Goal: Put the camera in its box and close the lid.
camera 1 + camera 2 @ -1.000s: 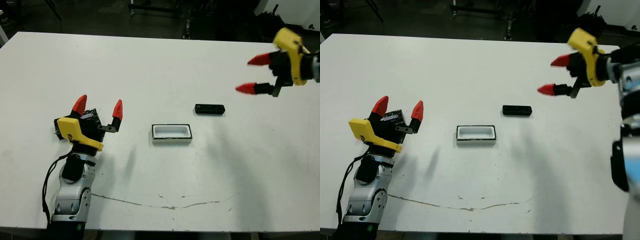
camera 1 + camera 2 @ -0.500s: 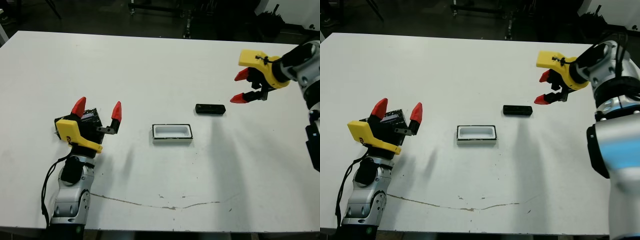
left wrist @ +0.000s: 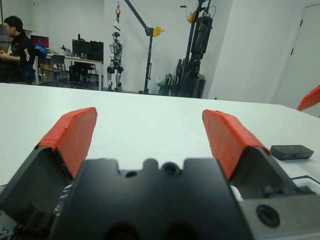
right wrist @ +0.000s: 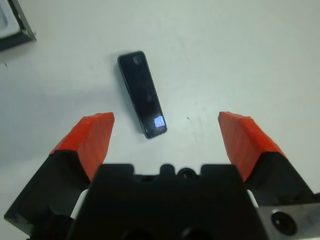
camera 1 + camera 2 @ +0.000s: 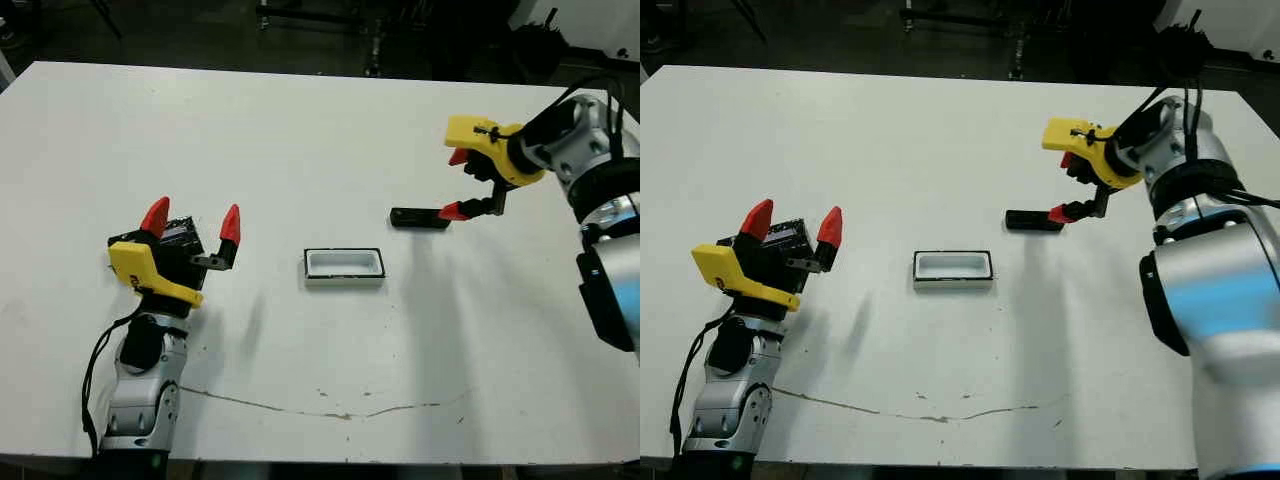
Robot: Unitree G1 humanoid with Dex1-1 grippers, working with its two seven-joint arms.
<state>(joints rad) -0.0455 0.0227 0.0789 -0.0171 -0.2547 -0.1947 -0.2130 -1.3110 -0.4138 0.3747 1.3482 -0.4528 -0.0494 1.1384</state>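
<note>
A broad white table with a matte top carries everything here. Near its middle lies a small shallow rectangular box with a white lining and a thin dark rim, long side running across the table, open side up. At about two o'clock from the box, a little apart from it, lies a slim matte-black rectangular bar, the camera, flat on the surface and roughly parallel to the box. Far off at nine o'clock from the box a flat black glossy panel, the lid, rests on the table, mostly hidden. A thin dark wavy scratch runs across the near part of the tabletop, at six o'clock from the box.
</note>
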